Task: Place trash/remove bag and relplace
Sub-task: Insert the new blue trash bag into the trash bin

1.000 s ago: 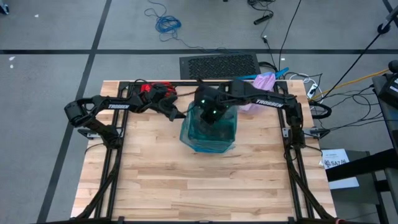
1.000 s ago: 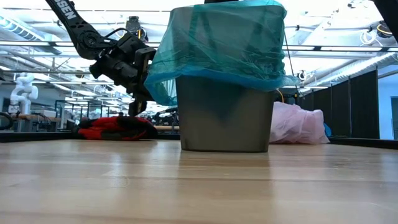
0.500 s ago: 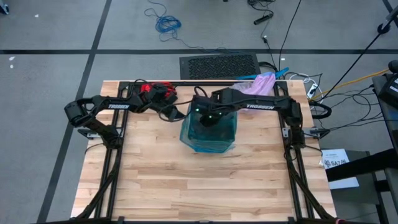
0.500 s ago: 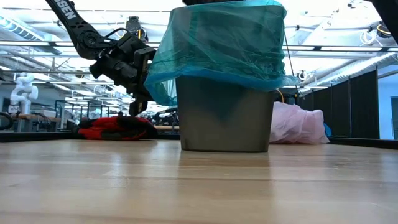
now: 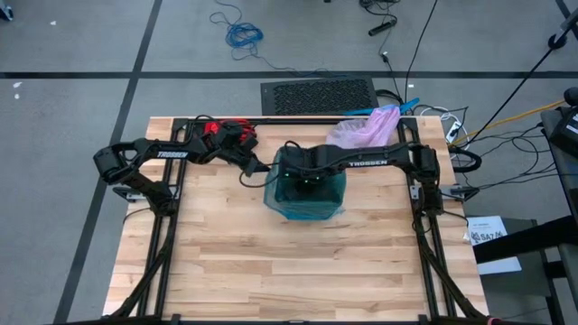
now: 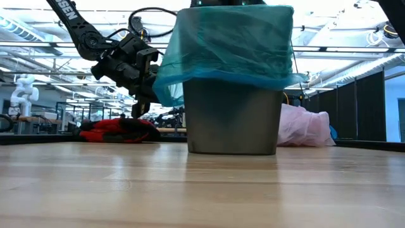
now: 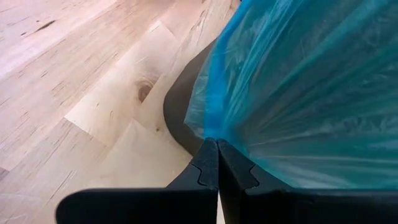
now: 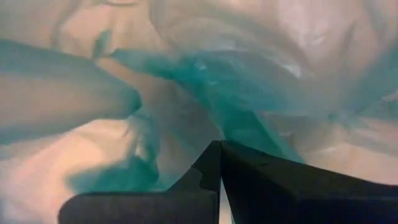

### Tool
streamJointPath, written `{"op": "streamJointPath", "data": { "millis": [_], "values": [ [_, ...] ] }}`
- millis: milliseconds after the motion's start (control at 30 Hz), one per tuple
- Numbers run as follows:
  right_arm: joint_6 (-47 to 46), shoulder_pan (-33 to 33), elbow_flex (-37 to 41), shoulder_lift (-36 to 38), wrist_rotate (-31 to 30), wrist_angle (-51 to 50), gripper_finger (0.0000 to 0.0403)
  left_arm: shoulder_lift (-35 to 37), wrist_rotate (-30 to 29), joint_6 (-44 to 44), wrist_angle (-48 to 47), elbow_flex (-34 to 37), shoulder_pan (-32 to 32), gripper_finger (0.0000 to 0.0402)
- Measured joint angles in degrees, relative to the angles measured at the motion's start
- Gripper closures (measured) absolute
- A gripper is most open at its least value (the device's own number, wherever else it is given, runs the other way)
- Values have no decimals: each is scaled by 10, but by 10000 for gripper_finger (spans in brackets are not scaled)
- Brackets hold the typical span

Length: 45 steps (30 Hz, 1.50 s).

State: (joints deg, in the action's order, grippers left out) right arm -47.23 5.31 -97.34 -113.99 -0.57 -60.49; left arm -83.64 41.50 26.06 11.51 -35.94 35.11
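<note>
Near the worktop's far edge, midway along it, stands the grey bin (image 6: 231, 117), a teal-green plastic bag (image 6: 228, 44) draped over its rim. Left gripper (image 7: 217, 163) sits pinched tight on that bag's hem at the bin's left side. Right gripper (image 8: 219, 163) is down inside the bin, fingers pressed together (nothing visibly between them). Pale pink bag (image 5: 366, 128) lies at the far right corner; red glove (image 5: 226, 132) near the far left.

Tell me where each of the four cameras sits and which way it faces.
High: overhead, straight down; both arms meet at the bin.
Low: table height, level; bin and left tool shut on the teal bag.
Left wrist: past the shut left tool to the teal bag.
Right wrist: inside the bag; right tool shut.
High and low share the pink bag.
</note>
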Motion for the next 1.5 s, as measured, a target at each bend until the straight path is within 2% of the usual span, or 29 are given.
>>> {"op": "streamJointPath", "data": {
  "millis": [500, 967, 1200, 1500],
  "values": [
    [-15, 15, 105, 2, -11, 132, 403, 0, -6, 0, 0, 0, 0, 402],
    [-18, 12, 108, 30, -5, 114, 403, 0, -10, 0, 0, 0, 0, 402],
    [-60, 23, 108, 58, 26, 106, 403, 0, -10, 1, 0, 0, 0, 402],
    [-100, 22, 108, 108, 31, 107, 403, 0, -13, -10, 0, 0, 0, 402]
  ]
}}
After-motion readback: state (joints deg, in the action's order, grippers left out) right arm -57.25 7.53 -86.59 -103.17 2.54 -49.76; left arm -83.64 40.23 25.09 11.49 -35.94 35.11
